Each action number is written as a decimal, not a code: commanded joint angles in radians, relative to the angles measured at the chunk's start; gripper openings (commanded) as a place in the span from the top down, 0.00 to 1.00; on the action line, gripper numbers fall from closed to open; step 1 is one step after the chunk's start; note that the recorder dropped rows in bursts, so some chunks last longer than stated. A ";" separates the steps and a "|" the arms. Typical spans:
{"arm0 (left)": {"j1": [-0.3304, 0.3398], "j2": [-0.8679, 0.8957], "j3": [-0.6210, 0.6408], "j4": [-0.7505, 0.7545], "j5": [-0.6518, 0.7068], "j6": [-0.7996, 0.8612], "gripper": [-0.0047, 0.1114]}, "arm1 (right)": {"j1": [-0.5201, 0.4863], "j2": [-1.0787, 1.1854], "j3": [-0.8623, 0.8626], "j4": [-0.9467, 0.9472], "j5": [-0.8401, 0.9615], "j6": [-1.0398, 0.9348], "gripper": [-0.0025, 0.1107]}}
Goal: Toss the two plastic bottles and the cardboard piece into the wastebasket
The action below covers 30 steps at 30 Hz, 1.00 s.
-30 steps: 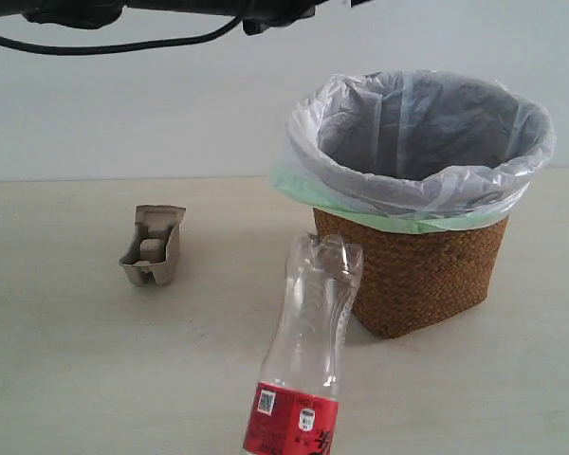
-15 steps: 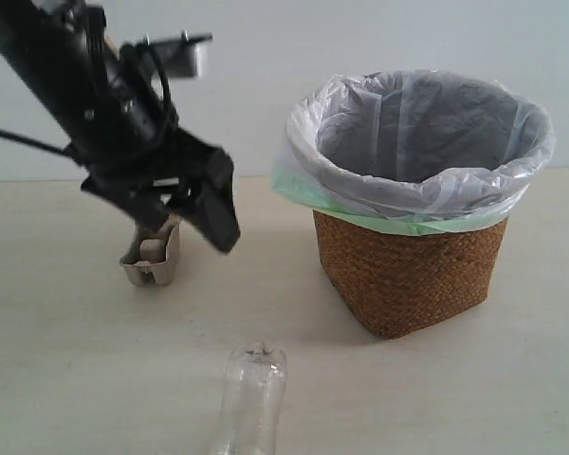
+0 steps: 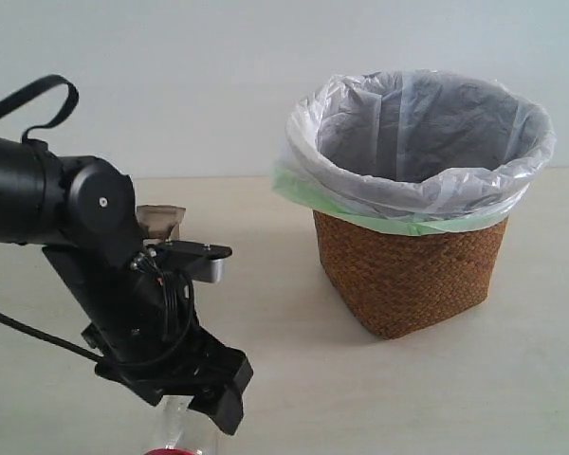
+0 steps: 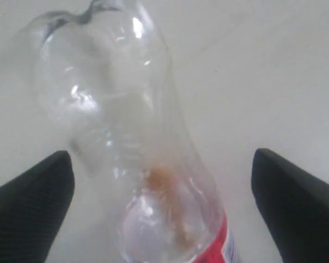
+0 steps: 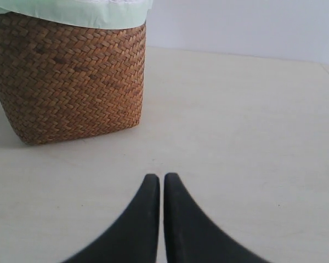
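Jaws of left gripper [image 4: 162,159] spread apart, gripping nothing; red-label bottle [image 4: 126,109] lying between them, close to one, clear of the other. Jaws of right gripper [image 5: 162,183] pressed together, empty, wastebasket [image 5: 71,76] ahead. Likely step: bottle pickup. Next: squeeze onto bottle, lift, carry above wastebasket rim, release.

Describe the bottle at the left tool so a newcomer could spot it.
Start at the big bag-lined wicker wastebasket; the black left arm reaches the table to its left in the exterior view. Inside its open tool lies a plastic bottle. It is clear with a red label, unlike the opaque grey-brown cardboard piece behind the arm.
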 commanded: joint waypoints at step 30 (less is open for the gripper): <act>0.249 -0.286 -0.260 0.789 0.045 -0.451 0.93 | -0.005 -0.005 -0.001 -0.001 -0.004 0.000 0.98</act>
